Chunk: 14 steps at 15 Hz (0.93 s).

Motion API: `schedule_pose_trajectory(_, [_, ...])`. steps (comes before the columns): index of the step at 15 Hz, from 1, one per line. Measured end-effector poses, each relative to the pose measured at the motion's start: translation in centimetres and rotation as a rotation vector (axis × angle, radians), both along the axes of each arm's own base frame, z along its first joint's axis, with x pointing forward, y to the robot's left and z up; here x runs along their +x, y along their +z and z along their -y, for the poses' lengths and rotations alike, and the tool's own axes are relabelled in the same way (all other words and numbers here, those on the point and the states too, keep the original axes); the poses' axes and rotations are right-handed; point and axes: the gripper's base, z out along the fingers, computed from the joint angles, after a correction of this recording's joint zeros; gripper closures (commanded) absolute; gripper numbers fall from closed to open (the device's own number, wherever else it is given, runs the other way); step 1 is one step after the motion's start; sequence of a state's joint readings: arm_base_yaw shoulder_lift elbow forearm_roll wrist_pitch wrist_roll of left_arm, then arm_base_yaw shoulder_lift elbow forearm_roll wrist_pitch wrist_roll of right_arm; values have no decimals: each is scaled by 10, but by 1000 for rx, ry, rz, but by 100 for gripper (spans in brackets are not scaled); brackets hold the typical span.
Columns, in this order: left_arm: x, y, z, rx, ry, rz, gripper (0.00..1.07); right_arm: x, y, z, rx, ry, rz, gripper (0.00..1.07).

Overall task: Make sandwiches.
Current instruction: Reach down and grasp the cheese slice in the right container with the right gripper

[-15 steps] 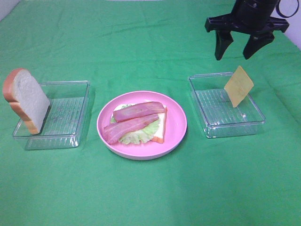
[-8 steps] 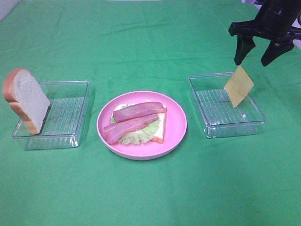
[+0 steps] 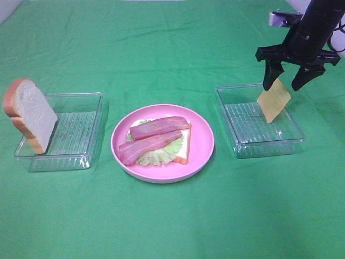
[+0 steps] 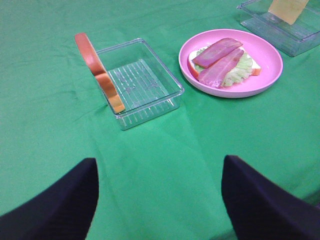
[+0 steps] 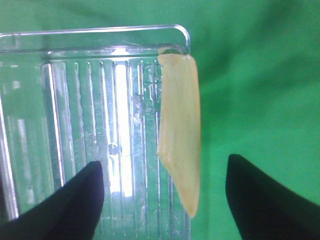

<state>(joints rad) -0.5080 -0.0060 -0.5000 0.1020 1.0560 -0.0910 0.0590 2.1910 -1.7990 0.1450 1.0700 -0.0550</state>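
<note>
On the pink plate [image 3: 202, 145] lies a bread slice [image 3: 183, 152] with a lettuce leaf [image 3: 159, 154] and two bacon strips [image 3: 159, 127]; this stack also shows in the left wrist view [image 4: 222, 62]. A second bread slice [image 3: 29, 113] leans upright on the left clear tray [image 3: 75, 129]. A yellow cheese slice [image 3: 273, 99] leans on the right tray's [image 3: 259, 121] right wall, also in the right wrist view [image 5: 180, 130]. My right gripper [image 3: 284, 85] is open just above the cheese, fingers either side. My left gripper [image 4: 160, 200] is open, over bare cloth.
A green cloth [image 3: 161, 48] covers the whole table. The left tray holds only the leaning bread; it shows in the left wrist view [image 4: 142, 82] too. The right tray shows in the right wrist view [image 5: 75, 115].
My right gripper has moved right and then down, from high behind the right tray to just above the cheese slice. Nothing else has moved.
</note>
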Motion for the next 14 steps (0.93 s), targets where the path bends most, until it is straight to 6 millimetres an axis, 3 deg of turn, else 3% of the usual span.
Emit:
schedule_pose_trajectory(7, [0,0,0,0,0,0,39,5,-20,1,-6,-4,-20,45])
schedule_pose_trajectory(10, [0,0,0,0,0,0,39,5,-23,1,-9,-3,-26,59])
schedule_pose_trajectory(14, [0,0,0,0,0,0,39,5,-24,1,-9,-3,-28,86])
